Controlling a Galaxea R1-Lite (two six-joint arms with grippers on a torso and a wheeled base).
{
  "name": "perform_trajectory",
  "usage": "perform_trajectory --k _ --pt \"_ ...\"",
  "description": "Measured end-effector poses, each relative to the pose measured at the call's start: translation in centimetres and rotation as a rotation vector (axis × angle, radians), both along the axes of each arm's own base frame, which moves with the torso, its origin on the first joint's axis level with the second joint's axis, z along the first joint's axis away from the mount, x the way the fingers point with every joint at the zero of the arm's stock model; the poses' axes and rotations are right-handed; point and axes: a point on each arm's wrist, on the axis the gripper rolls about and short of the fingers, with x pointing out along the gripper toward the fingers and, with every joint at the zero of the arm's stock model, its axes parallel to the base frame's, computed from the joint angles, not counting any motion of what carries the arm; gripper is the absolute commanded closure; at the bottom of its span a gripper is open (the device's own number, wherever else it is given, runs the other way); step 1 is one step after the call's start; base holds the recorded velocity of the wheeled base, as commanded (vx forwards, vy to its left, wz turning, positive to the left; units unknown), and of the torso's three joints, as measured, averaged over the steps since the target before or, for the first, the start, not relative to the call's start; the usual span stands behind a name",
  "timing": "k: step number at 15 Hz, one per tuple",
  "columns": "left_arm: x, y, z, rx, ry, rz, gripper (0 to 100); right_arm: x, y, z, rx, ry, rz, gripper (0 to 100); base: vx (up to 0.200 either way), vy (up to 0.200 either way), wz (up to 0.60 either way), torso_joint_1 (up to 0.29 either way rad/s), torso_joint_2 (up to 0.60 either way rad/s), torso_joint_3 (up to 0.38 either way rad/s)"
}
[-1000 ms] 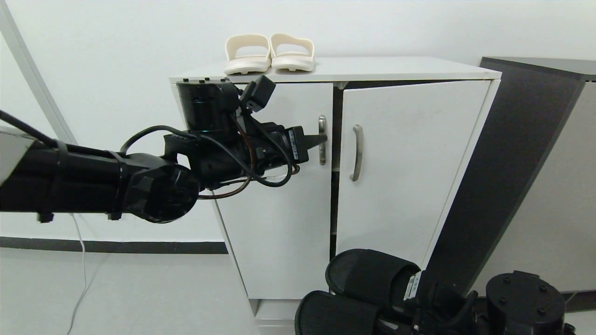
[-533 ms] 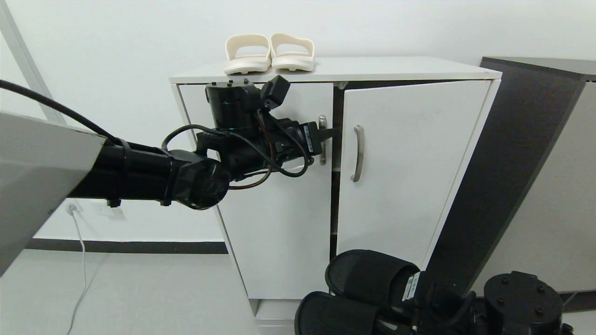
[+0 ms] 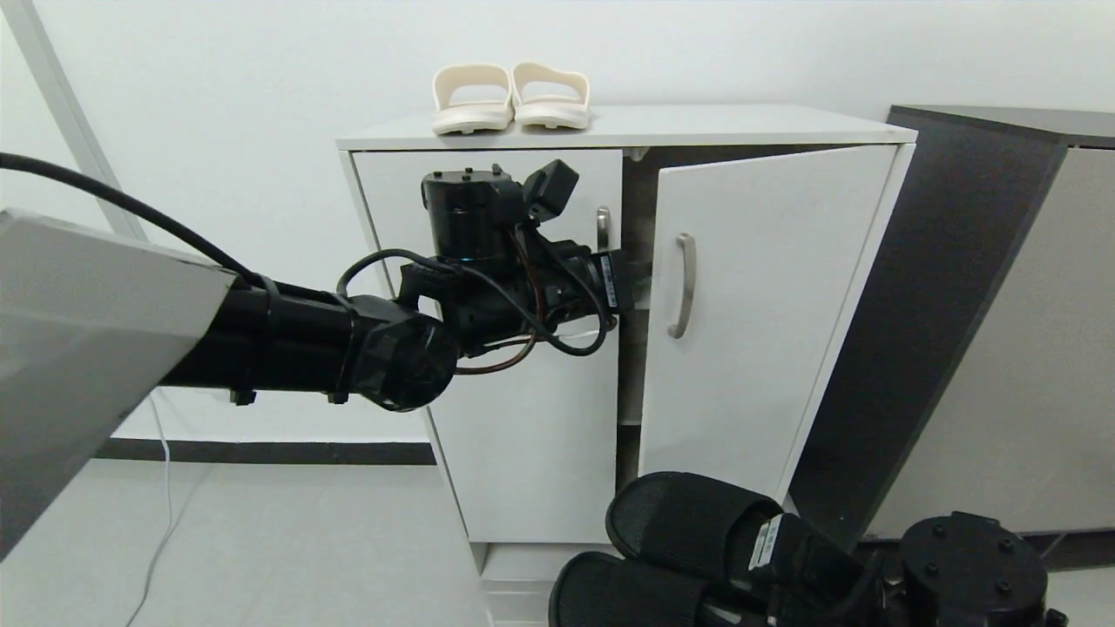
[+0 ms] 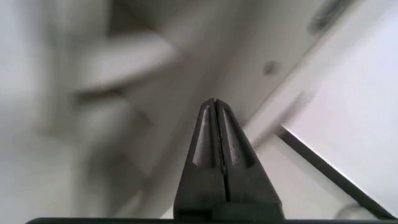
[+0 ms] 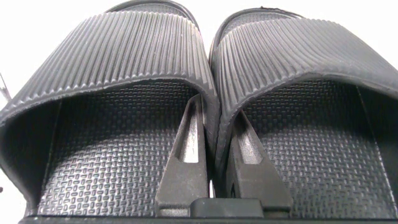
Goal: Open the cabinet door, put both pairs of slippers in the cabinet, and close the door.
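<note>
The white cabinet (image 3: 627, 131) has its left door (image 3: 523, 435) shut and its right door (image 3: 749, 348) standing ajar, with a dark gap between them. My left gripper (image 3: 643, 287) is shut, its tip in that gap just below the left door's handle (image 3: 602, 228) and left of the right door's handle (image 3: 685, 285). In the left wrist view the left gripper (image 4: 215, 106) points into the cabinet's blurred inside. Cream slippers (image 3: 512, 97) lie on the cabinet top. Low in front of the cabinet, my right gripper (image 5: 216, 118) is shut on the inner walls of the black slippers (image 3: 679, 540) (image 5: 130, 81).
A tall dark grey cabinet (image 3: 984, 305) stands directly right of the white one, near the ajar door's swing. A thin cable (image 3: 161, 522) hangs down the wall at the left. Bare floor lies left of the cabinet.
My left gripper has moved right, past the left door's handle and into the gap. The right door has swung further open. The head view has shifted slightly.
</note>
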Motion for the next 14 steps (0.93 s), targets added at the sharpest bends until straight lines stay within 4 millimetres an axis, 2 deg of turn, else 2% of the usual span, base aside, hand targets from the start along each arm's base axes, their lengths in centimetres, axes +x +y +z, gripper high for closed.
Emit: perform_trajectory --k 4,7,11,13,14 --pt "-3.8 -2.0 0.3 -0.016 -0.036 -0.097 100 -0.1 0.1 0.0 0.0 0.0 0.005 100 -0.2 0.0 0.0 0.001 0.0 0.0" --pt "-4.7 -2.2 0.7 -0.02 -0.043 -0.114 100 -0.1 0.0 -0.1 -0.003 0.003 0.003 100 0.0 0.0 0.0 0.0 0.0 0.0" --pt "-5.1 -0.6 1.1 -0.019 -0.041 -0.043 100 0.0 0.1 0.0 0.003 0.0 0.002 100 0.0 0.0 0.0 0.0 0.0 0.0" --pt "-5.9 1.0 1.4 -0.015 -0.036 -0.016 100 0.2 0.1 0.0 0.006 0.0 -0.007 100 0.0 0.0 0.0 0.0 0.0 0.0" --pt "-6.6 2.5 1.9 -0.019 -0.042 0.007 100 0.4 0.1 0.0 0.004 -0.002 -0.024 100 0.0 0.0 0.0 0.0 0.0 0.0"
